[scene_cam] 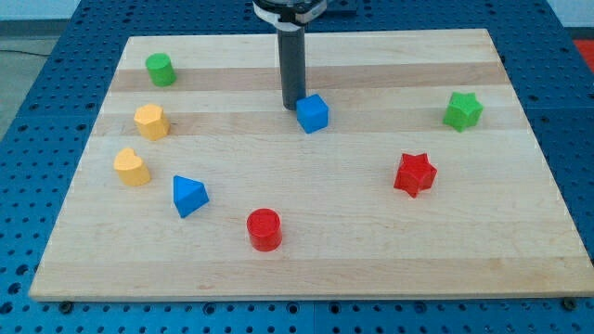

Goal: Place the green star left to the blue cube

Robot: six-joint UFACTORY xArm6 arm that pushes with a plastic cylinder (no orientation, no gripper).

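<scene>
No claw here, just a rod: my tip sits touching the blue cube on its left, mid-counter. Green star waits well apart, far right, likely needing a sweep round behind.

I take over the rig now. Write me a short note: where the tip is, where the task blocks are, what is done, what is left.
My tip sits just at the blue cube's left side, close to it or touching.
The green star lies far off at the view's right, with the cube between it and the tip.
Done: nothing yet; the star is on the wrong side.
Left: go around the cube, push the star to its left.
</scene>
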